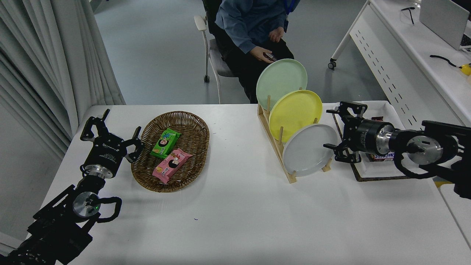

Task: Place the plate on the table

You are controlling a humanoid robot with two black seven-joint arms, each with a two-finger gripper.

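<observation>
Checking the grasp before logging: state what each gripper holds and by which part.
Nothing is held. The right gripper is open beside the light-grey plate, which stands in the wooden rack. The left gripper is open, parked.

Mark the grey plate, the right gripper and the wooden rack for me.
grey plate [307,151], head view, centre of its face.
right gripper [336,132], head view, midway between its fingertips.
wooden rack [274,141], head view, near rail.

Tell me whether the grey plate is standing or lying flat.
Standing: the grey plate leans on edge in the wooden rack, in front of the yellow plate.
</observation>
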